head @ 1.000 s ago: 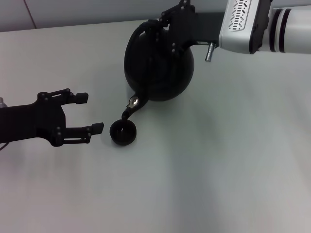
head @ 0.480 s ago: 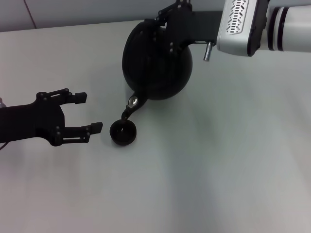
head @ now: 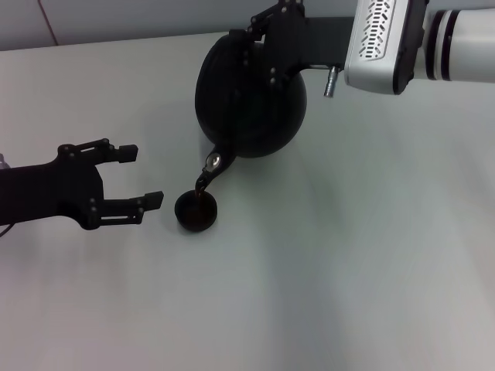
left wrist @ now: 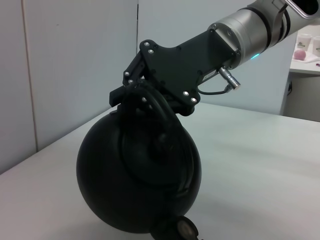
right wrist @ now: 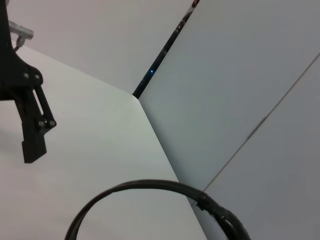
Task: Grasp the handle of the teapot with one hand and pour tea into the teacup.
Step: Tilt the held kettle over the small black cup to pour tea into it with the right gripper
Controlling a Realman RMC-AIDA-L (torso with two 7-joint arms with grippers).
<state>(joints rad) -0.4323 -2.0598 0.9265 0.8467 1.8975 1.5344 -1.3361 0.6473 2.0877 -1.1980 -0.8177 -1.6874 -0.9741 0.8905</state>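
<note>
The round black teapot (head: 247, 104) hangs tilted above the table, and its spout (head: 211, 165) points down at the tiny black teacup (head: 196, 212). A thin dark reddish stream of tea (head: 203, 193) runs from the spout into the cup. My right gripper (head: 265, 32) is shut on the handle (left wrist: 159, 102) at the teapot's top. The same hoop (right wrist: 150, 186) arcs across the right wrist view. Just left of the teacup, my left gripper (head: 143, 177) stands open and touches nothing.
The pale table (head: 348, 255) runs to a grey wall (left wrist: 75, 65) close behind the teapot. The right arm's silver-white wrist (head: 383, 39) reaches in from the upper right. A left gripper finger (right wrist: 32, 130) shows in the right wrist view.
The teapot has tipped slightly further toward the cup, and reddish tea now shows at the spout and in the cup. The left gripper has stayed in place.
</note>
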